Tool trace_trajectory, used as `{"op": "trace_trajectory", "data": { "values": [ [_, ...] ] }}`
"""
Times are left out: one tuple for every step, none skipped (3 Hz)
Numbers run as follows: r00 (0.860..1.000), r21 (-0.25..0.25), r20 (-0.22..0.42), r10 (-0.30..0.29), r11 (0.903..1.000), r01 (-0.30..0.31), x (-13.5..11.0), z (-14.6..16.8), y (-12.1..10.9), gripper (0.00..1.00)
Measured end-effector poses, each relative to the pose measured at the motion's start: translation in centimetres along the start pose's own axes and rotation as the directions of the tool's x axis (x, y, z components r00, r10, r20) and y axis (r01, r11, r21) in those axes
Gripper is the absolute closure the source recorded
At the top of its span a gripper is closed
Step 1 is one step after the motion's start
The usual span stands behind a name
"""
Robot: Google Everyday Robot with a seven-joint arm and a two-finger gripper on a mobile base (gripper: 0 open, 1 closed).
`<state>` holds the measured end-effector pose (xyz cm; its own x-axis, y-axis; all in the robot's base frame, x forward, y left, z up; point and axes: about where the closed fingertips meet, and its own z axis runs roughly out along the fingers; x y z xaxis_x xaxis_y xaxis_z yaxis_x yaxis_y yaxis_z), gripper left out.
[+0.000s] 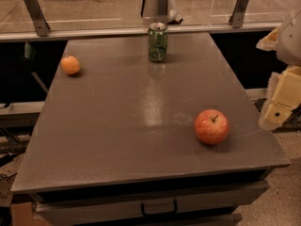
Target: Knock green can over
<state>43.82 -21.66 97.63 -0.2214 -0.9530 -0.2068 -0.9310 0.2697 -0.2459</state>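
Green can (157, 42): small cylinder, dark green mottled with lighter patches, silver top rim. Seen upright, base flat on table (117, 126). Placed at 12 o'clock, near far edge, faint reflection cast on surface just in front. Gripper (278, 108) seen at 3 o'clock, beyond table's right edge, well apart from can.

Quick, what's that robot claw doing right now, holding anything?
The gripper: at the right edge, beside the table, far from the green can; open and empty.
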Motion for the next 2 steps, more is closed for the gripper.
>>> {"op": "trace_trajectory", "data": {
  "values": [
    [1.0, 0.002, 0.002, 0.0, 1.0, 0.0, 0.0, 0.0, 0.0, 0.0],
    [0.998, 0.011, 0.057, -0.005, 0.9999, 0.004, -1.0, 1.4, -1.6, 0.0]
  ]
}}
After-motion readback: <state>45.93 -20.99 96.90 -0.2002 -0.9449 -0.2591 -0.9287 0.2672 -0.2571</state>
